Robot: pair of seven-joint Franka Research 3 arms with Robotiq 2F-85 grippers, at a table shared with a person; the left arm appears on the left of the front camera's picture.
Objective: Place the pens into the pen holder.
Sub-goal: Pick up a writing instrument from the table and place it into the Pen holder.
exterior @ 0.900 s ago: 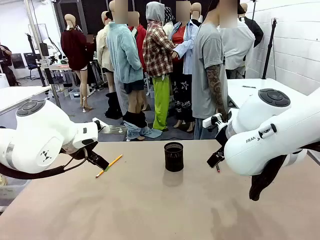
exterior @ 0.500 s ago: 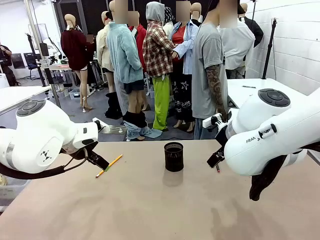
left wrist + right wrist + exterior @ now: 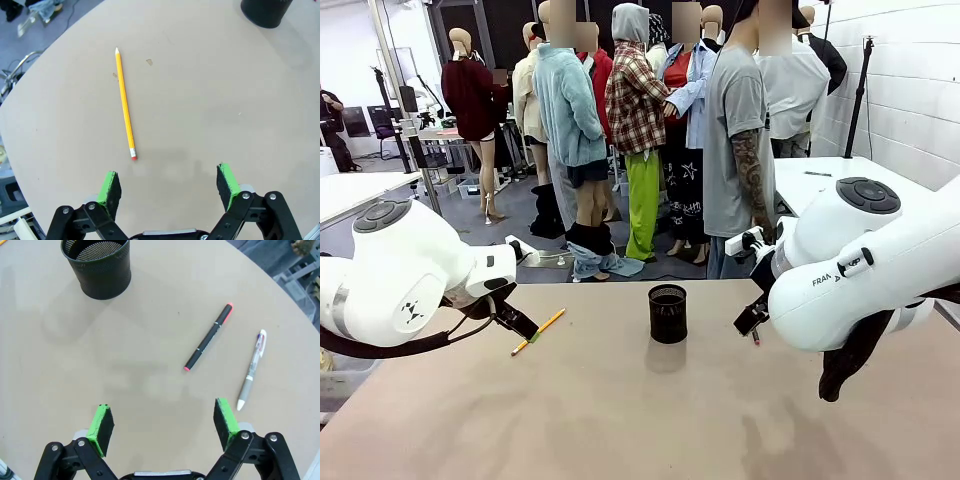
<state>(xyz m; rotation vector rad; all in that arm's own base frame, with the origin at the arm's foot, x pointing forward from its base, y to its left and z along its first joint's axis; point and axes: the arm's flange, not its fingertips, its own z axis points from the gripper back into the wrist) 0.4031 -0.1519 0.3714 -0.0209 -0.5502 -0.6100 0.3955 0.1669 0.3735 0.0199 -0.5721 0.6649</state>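
Left wrist view: my left gripper point(image 3: 167, 172) hangs over bare table with its green-padded fingers spread wide and nothing between them. Just beyond one pad lies a yellow-orange wooden pencil point(image 3: 125, 105), flat on the tan tabletop point(image 3: 215, 110), its red eraser end nearest the gripper and its sharpened tip pointing away. The black cylindrical mesh pen holder point(image 3: 262, 12) sits at the top edge of that view, well apart from the pencil.

On the right wrist camera I see my right gripper point(image 3: 161, 407) just as wide apart and empty. Beyond it a black marker with pinkish-red ends point(image 3: 207, 345) lies flat, and a white and grey ballpoint pen point(image 3: 251, 371) lies near it, not touching. The holder stands upright farther off.

From the front, the holder stands near the table's middle, with the pencil off to my left. A person in a grey T-shirt point(image 3: 738, 140) stands at the far edge.
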